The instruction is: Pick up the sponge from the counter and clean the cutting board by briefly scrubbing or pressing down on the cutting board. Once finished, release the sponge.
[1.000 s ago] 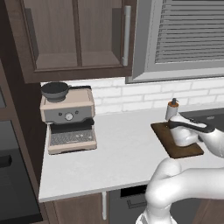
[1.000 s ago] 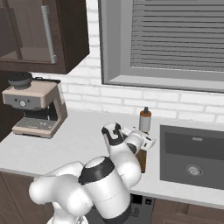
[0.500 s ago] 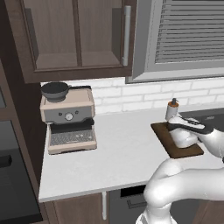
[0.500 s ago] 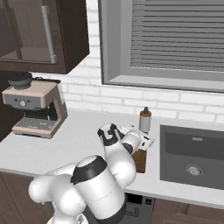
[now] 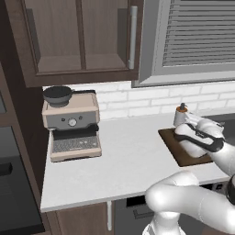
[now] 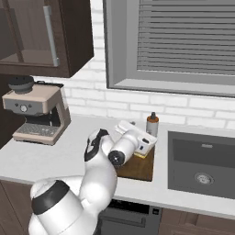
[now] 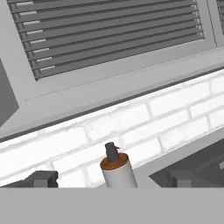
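The board point(image 6: 137, 167) lies on the counter point(image 5: 124, 165) at 9 o'clock from the sink point(image 6: 202, 165), with a yellow sponge point(image 6: 140, 154) seen at its far edge, under the hand. The gripper point(image 6: 146, 146) is held low there, presumably for grasping; it is open and empty.
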{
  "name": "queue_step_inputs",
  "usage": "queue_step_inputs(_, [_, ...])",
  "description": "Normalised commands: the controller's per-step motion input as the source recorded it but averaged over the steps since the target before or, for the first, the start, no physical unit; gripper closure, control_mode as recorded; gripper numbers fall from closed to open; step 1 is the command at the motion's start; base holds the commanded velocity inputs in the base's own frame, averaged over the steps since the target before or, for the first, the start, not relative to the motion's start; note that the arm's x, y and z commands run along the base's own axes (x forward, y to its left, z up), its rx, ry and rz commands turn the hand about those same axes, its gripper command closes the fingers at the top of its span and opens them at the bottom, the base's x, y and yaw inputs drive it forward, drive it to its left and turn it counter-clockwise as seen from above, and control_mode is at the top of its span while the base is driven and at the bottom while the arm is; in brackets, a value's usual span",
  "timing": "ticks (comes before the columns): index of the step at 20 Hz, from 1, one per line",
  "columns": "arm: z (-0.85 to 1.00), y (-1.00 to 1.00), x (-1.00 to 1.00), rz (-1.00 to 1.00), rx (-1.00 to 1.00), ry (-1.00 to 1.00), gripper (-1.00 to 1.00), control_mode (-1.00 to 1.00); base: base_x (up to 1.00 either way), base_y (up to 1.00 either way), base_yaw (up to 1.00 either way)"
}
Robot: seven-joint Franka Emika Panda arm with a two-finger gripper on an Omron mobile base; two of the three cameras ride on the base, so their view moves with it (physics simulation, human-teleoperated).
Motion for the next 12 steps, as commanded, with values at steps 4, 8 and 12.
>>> queue_step_inputs(4, [1.0,-0.32,-0.3,0.0,0.01,-0.09,-1.0,-1.0,0.0,0.0,0.0])
queue_step_inputs(8, [1.0,-0.15,-0.48,0.01,0.0,0.0,-1.0,-1.0,0.0,0.0,0.0])
queue_step_inputs(12, [1.0,-0.01,-0.88,0.05,0.0,0.12,-1.0,-1.0,0.0,0.0,0.0])
